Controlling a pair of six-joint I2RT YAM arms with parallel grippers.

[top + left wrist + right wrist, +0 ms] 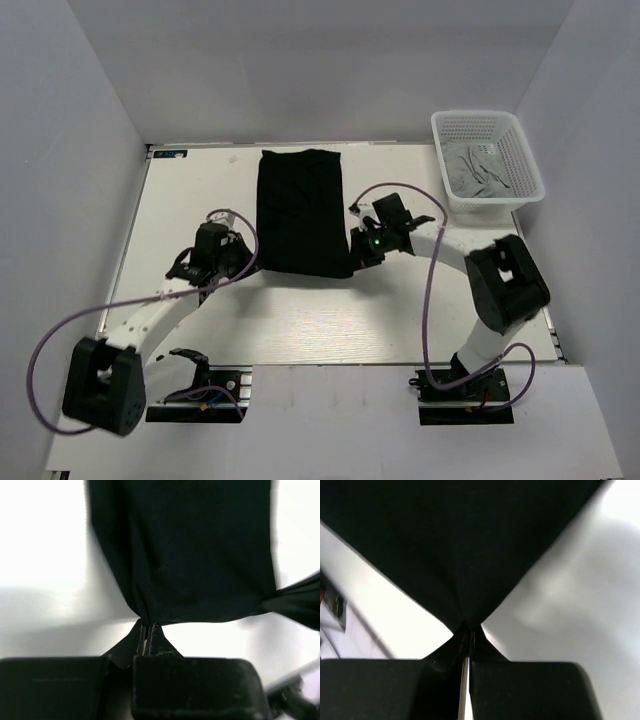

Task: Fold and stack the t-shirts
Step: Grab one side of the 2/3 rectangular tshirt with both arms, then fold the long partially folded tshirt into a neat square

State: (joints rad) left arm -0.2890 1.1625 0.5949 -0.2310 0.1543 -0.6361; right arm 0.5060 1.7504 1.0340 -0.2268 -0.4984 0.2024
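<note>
The plain black cloth t-shirt (300,210) lies lengthwise near-to-far, its near corners pinched in the closed jaws of the left gripper (148,628) and right gripper (469,630).

Robotics laboratory test cell, viewed from the top camera. My two white-and-black jointed arms (150,318) are bolted on black base plates (500,408) at the near edge of a flat white table board (200,185). Plain white panel walls (320,80) box the table in on three sides. Thin purple cables (427,320) loop loosely from each arm. A white plastic mesh basket (475,116) stands at the far right corner.
</note>
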